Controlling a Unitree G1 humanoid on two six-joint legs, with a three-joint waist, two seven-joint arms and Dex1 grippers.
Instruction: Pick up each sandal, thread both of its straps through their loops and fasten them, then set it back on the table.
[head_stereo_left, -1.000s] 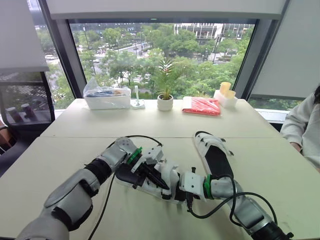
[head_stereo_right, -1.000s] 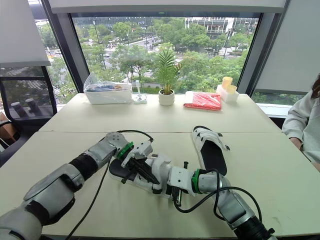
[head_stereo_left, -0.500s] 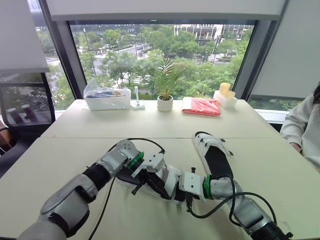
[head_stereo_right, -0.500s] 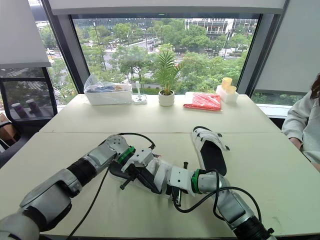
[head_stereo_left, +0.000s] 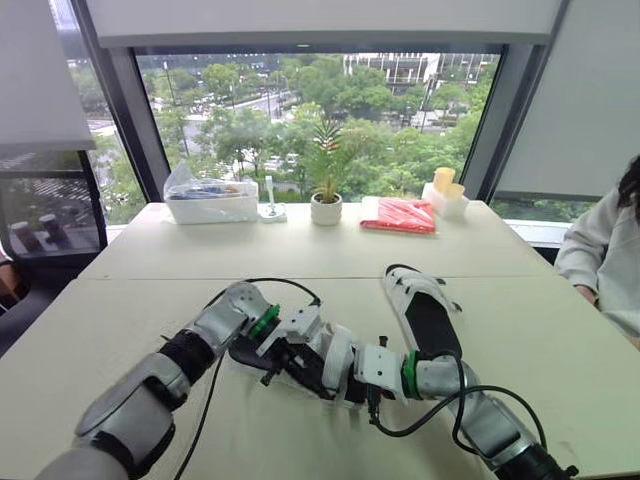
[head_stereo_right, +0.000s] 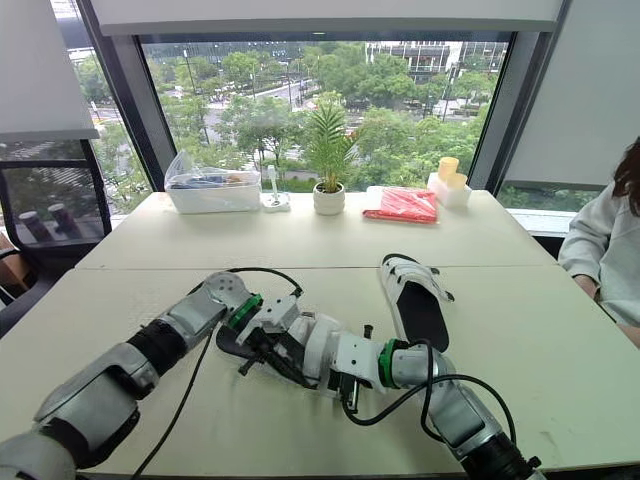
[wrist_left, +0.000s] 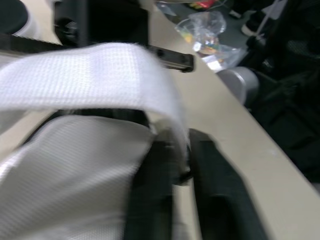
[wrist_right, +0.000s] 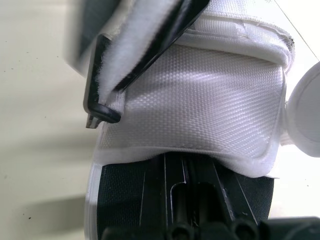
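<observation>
Left gripper (wrist_left: 181, 150) is pinched shut on the end of a white strap (wrist_left: 100, 75) of the near sandal (wrist_right: 200, 100), which is held between both arms low at the worktop (head_stereo_left: 140, 300). Right gripper (wrist_right: 194, 170) is set at the black footbed under the upper; its state cannot be told. A black cable (head_stereo_left: 270, 283) is looped just behind. Second sandal (head_stereo_left: 428, 315) is laid near, to the right. Far edge: clear tub (head_stereo_left: 212, 195), contents not made out; plant (head_stereo_left: 325, 195); red packet (head_stereo_left: 398, 213). A person's sleeve (head_stereo_left: 600, 260) is seen at the right.
</observation>
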